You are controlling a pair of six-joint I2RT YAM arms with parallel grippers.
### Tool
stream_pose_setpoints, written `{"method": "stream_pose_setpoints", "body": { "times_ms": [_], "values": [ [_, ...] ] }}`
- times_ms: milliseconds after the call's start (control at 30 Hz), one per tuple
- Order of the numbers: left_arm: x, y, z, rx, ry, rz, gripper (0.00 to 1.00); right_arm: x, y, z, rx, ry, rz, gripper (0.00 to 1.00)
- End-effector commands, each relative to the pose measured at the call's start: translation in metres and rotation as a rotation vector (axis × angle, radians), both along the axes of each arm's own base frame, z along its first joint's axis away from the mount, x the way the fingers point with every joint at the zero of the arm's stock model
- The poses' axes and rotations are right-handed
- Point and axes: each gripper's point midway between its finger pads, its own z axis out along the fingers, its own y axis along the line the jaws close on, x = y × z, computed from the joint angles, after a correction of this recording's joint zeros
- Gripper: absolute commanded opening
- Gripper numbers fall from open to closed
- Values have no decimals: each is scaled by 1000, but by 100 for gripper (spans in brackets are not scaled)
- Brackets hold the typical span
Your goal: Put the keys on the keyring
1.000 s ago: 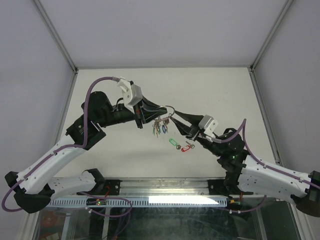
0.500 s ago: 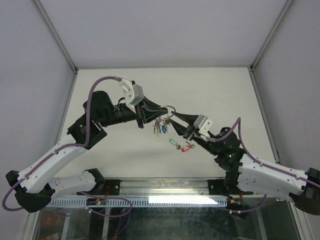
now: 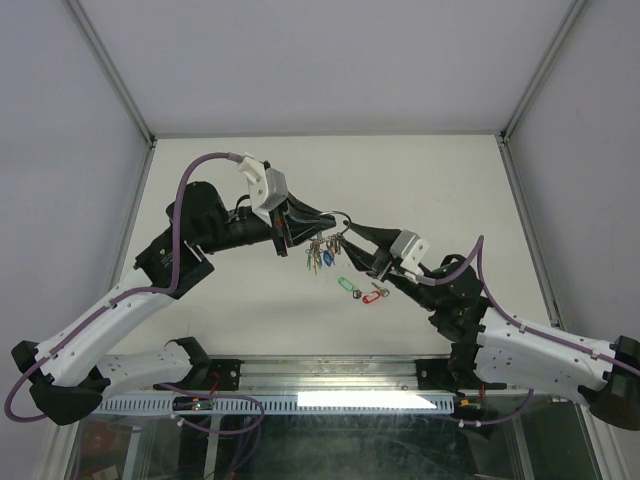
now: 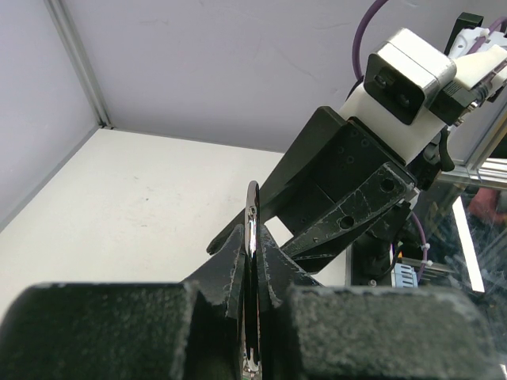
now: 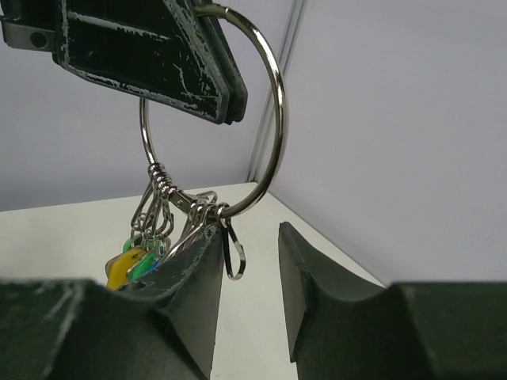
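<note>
The keyring [image 3: 338, 217], seen from above, hangs in the air, pinched tight by the left gripper [image 3: 326, 224]. Most of the keys hang on it; two lie on the table [image 3: 250, 300] below. The left wrist view shows the same tight pinch. In the right wrist view, the right gripper [image 5: 249, 261] has just opened a bit and holds nothing, so no key goes on yet.
</note>
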Motion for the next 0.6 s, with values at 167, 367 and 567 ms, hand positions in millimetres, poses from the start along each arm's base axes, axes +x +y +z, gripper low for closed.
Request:
{"method": "stream_pose_setpoints", "body": {
  "times_ms": [167, 367, 567],
  "values": [
    [-4, 3, 26, -67, -36, -3, 0, -2, -3, 31, 95, -57, -7, 29],
    [-4, 2, 26, -67, -35, -1, 0, -5, 0, 31, 92, -67, 17, 36],
    [-4, 2, 25, -66, -32, -1, 0, -5, 0, 33, 100, -71, 19, 28]
  ]
}}
